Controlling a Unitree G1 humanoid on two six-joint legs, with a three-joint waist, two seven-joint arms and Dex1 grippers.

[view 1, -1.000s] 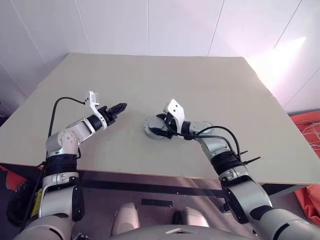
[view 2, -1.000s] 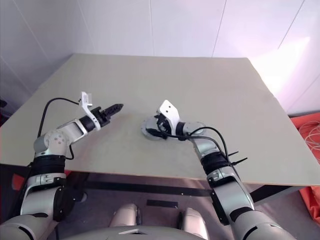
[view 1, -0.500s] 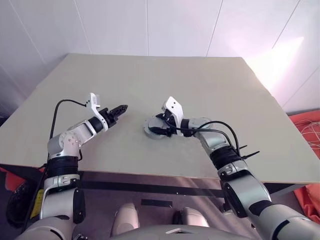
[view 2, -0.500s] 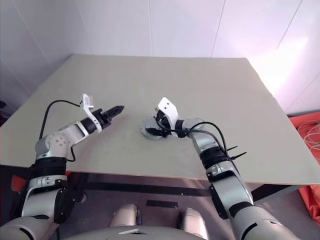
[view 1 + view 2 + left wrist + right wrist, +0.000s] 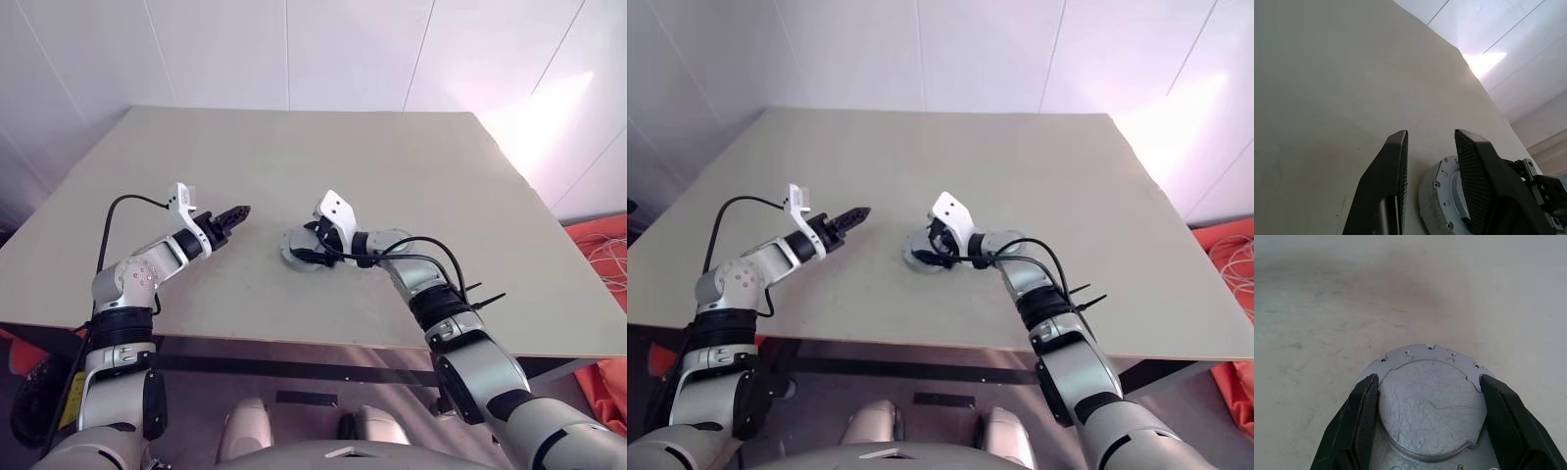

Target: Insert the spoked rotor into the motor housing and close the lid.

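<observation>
Lid (image 5: 1431, 404): scratched matt grey metal; table (image 5: 392, 166): smooth matt beige wood-like top.

1. No text, label, brand, number or sign can be read anywhere.
2. The grey lid (image 5: 1431, 401) bears only small holes and scratches; a tiny mark at its near edge is too small to make out.
3. The worktop (image 5: 392, 157) is plain but for faint smudges and specks.
</observation>
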